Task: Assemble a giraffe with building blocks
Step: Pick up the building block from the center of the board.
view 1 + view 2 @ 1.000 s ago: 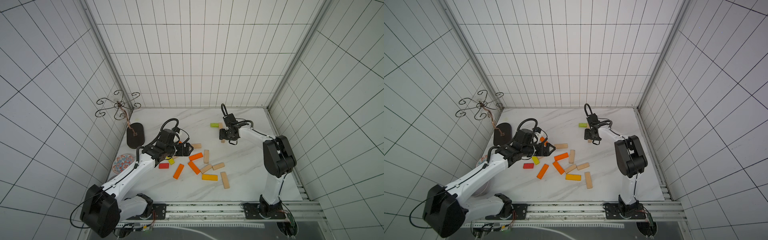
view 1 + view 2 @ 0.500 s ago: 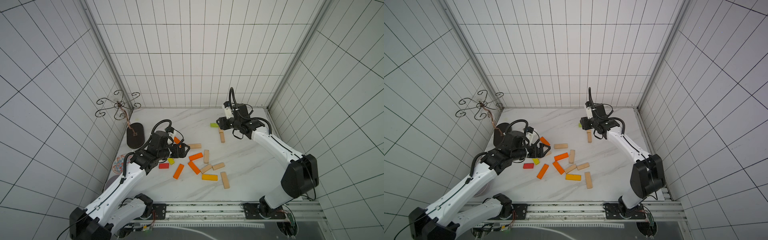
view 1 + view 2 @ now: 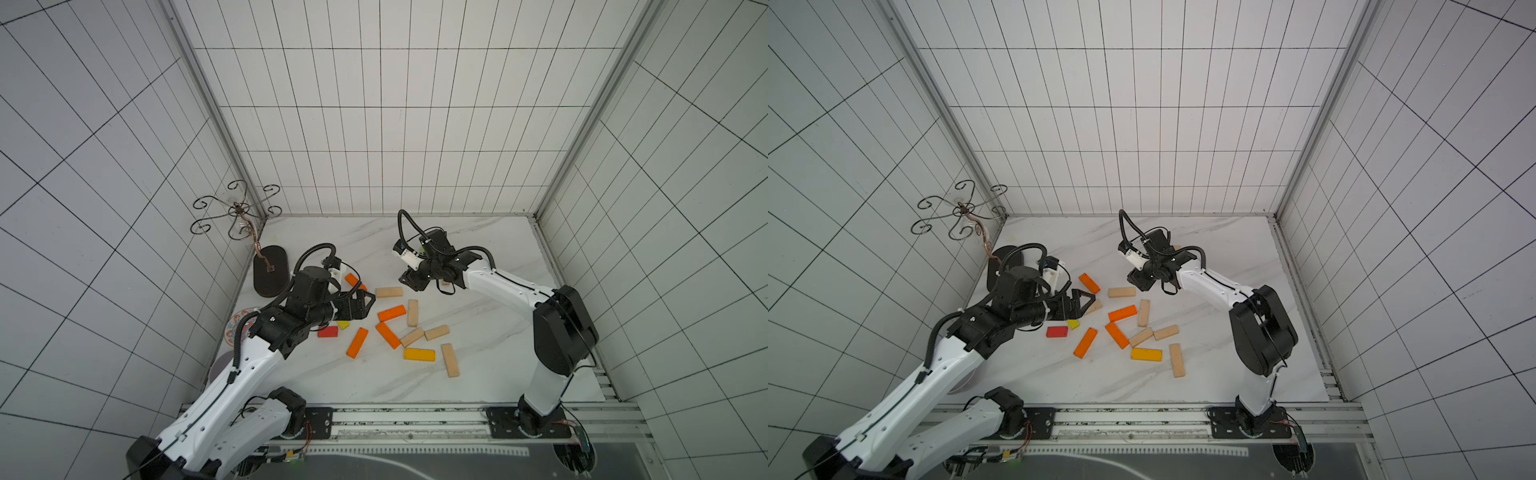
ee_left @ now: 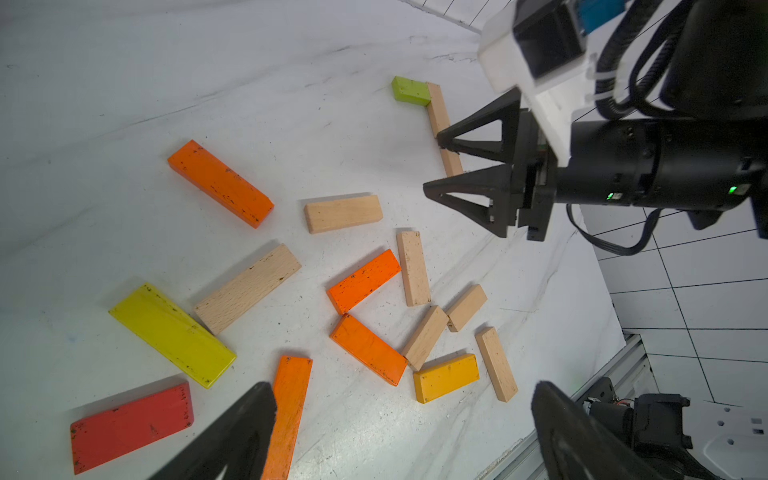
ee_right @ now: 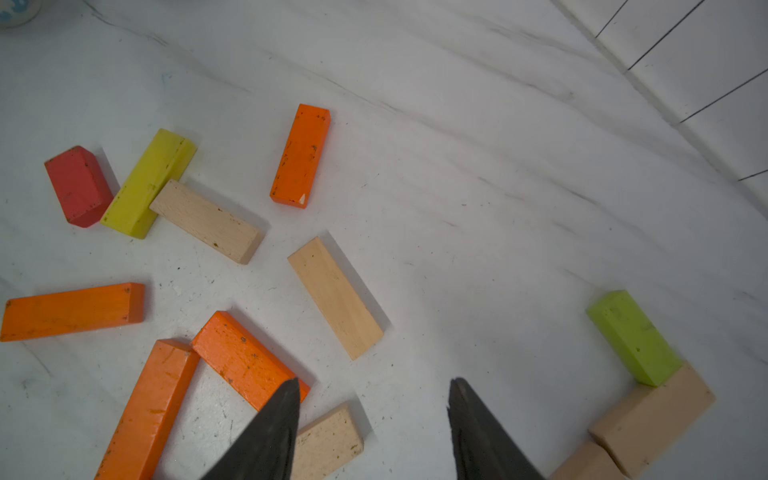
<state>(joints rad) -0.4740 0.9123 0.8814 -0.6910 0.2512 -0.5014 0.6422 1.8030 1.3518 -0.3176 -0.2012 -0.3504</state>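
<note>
The building blocks lie flat and scattered on the white marble table (image 3: pixel 478 374): orange (image 3: pixel 391 313), pale wood (image 3: pixel 389 292), yellow (image 3: pixel 419 354) and red (image 3: pixel 328 332). A lime green block (image 5: pixel 633 336) touches the end of a pale one (image 5: pixel 652 415) at the back. My left gripper (image 3: pixel 361 305) hovers at the left edge of the pile, open and empty (image 4: pixel 405 415). My right gripper (image 3: pixel 411 282) hangs over the pile's far side, jaws apart with nothing between them (image 5: pixel 374 384). It also shows in the left wrist view (image 4: pixel 433 166).
A dark oval stand base (image 3: pixel 271 270) with a curled wire top (image 3: pixel 237 208) stands at the back left. A round patterned plate (image 3: pixel 239 328) lies by the left wall, partly under my left arm. Tiled walls close three sides; a metal rail (image 3: pixel 395 415) runs along the front.
My right gripper has swung from the lime and pale blocks at the back toward the middle pile, and its jaws have narrowed. My left gripper has shifted slightly and stays open.
</note>
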